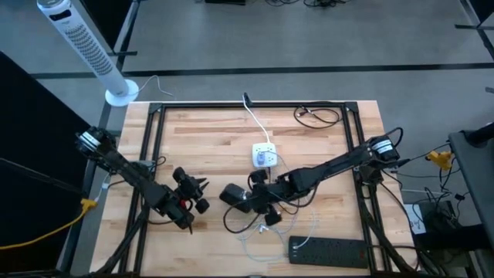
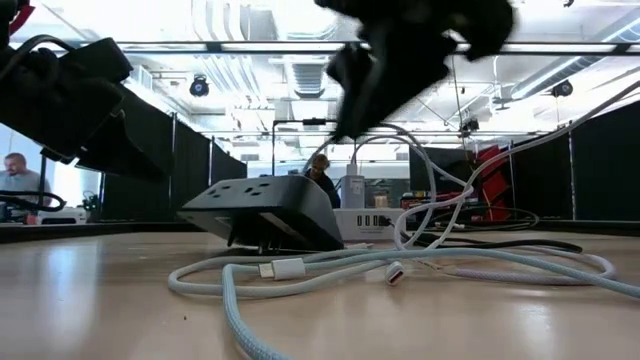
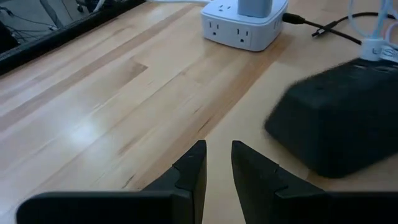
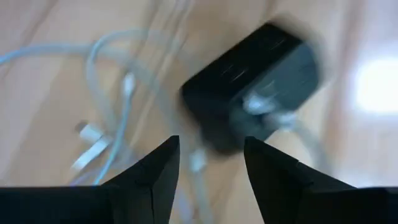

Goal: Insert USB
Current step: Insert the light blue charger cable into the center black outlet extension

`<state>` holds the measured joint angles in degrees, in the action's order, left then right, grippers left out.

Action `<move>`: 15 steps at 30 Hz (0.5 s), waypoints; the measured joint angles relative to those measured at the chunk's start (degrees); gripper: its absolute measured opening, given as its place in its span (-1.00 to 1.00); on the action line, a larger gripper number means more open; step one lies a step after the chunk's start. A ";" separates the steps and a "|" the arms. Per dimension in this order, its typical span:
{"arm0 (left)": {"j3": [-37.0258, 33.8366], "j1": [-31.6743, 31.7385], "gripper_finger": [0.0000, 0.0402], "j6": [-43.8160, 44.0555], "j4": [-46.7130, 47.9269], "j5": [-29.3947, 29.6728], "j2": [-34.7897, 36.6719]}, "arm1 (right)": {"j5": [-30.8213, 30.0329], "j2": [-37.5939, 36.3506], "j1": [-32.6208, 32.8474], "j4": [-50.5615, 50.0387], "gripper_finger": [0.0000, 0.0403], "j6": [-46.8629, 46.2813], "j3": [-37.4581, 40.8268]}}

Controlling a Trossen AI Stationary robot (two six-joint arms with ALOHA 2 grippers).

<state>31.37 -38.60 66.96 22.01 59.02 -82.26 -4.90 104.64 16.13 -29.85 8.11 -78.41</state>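
Observation:
A black charger block (image 1: 234, 194) lies on the wooden table, with a pale cable running from it in loops (image 1: 258, 232). Two white USB plugs (image 2: 285, 268) (image 2: 393, 272) rest on the table in front of the block (image 2: 265, 210). A white outlet cube (image 1: 265, 156) sits farther back. My right gripper (image 4: 210, 163) hovers open above the block (image 4: 249, 81) and the cable's plugs (image 4: 93, 134), touching nothing. My left gripper (image 3: 217, 168) is low over the table to the left of the block (image 3: 339, 118), open by a narrow gap and holding nothing.
A black power strip (image 1: 328, 251) lies at the table's near edge. A dark cable coil (image 1: 318, 116) lies at the far right corner. A white cord (image 1: 258, 123) runs from the cube toward the far edge. Bare wood lies between my left gripper and the cube (image 3: 245, 22).

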 joint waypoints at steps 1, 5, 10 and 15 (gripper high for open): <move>0.00 -0.06 -0.69 0.00 -0.08 0.00 0.00 | 2.13 0.00 0.01 -1.15 -0.19 -0.88 0.53; 0.00 -0.23 -0.69 -0.22 -0.16 0.00 0.00 | 9.69 0.54 0.18 2.50 -0.20 -1.19 5.31; 0.00 -0.27 -0.68 -0.24 -0.24 0.00 0.00 | 4.85 3.17 -1.11 15.54 -0.23 -1.88 10.73; 0.00 -0.29 -0.69 -0.24 -0.38 0.01 -0.02 | -3.74 6.73 -5.09 35.96 -0.38 1.79 11.46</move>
<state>31.38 -38.89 66.72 21.63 59.03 -82.28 -8.64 111.37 11.04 6.11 9.89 -66.95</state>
